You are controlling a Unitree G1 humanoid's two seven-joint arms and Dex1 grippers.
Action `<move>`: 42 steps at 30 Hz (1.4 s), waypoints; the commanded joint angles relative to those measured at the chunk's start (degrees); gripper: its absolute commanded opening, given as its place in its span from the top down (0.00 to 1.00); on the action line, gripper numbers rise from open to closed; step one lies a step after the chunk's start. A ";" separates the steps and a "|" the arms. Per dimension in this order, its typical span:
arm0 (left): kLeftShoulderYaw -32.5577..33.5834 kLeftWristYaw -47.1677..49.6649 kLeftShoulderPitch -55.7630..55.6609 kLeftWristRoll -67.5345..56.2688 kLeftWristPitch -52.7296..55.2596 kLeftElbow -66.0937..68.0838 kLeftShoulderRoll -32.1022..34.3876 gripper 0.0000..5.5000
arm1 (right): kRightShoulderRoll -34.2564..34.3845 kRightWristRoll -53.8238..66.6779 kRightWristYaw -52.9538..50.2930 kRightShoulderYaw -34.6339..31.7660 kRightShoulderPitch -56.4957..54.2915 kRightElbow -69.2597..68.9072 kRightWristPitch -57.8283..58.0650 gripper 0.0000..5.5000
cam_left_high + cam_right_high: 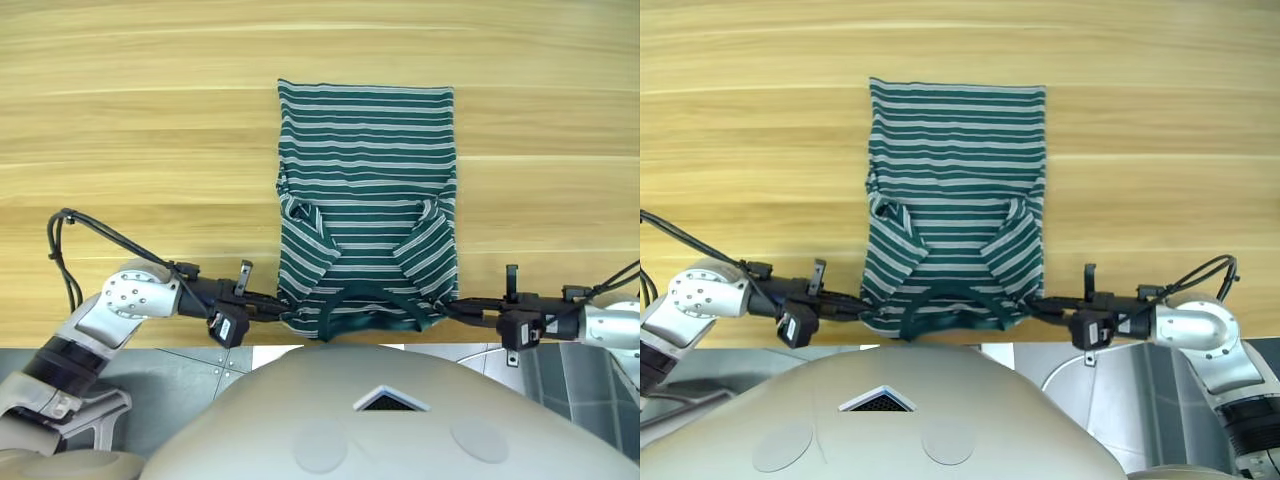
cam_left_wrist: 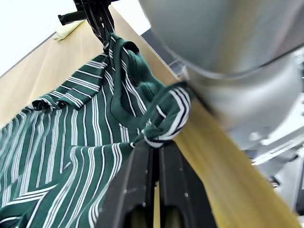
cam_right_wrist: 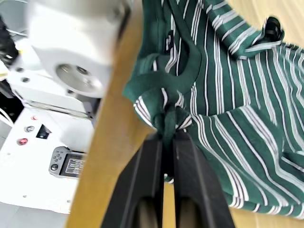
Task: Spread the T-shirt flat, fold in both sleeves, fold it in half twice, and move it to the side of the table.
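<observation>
Item under inspection: one T-shirt (image 1: 367,180), dark green with narrow pale stripes, lying on the wooden bench (image 1: 120,120). It runs as a tidy upright rectangle straight away from both sets of jaws. The neckband (image 1: 365,288) lies between the two sets, and the hem (image 1: 365,92) is at the end farthest from them. The left sleeve (image 1: 312,245) and right sleeve (image 1: 425,250) are both turned in over the body and slant toward the middle, so the sleeve folds appear done and the halving folds are not yet made. The left jaws are closed on a small bunch of cloth at the left shoulder corner. The right jaws are likewise pinched on the right shoulder corner, and both grips sit at the bench edge nearest the robot. Handling assessment: a thin knit, light, limp and without stiffness, which will sag between the two holds and drape wherever it is unsupported. It is not fragile and unlikely to slip from a firm pinch, though the turned-in sleeves could slide out if the cloth is dragged or lifted unevenly. Recommended hold: the two shoulder corners as presently taken — they are matched and level, so the near end should carry evenly toward the hem.
</observation>
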 commanded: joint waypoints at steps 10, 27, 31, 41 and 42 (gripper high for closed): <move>5.32 1.15 -1.37 -2.71 0.35 2.89 -3.42 1.00 | -0.52 6.86 -0.14 -5.21 -0.72 -3.52 -0.84 0.99; 15.03 7.40 -24.89 -2.76 4.13 17.35 -17.37 1.00 | 11.71 -8.10 -11.36 -3.70 -29.82 8.84 9.66 0.99; 15.69 7.93 -31.25 -0.80 3.50 27.36 -21.34 1.00 | 14.61 -12.04 -13.12 -1.79 -35.77 13.76 10.60 0.99; 15.68 15.02 -46.06 9.55 -1.41 53.60 -30.95 1.00 | 19.71 -19.92 -22.58 -1.38 -49.06 25.03 15.25 0.99; 15.83 15.82 -47.17 10.31 -1.76 55.45 -31.54 1.00 | 20.12 -20.99 -23.55 -1.01 -50.19 26.41 15.64 0.99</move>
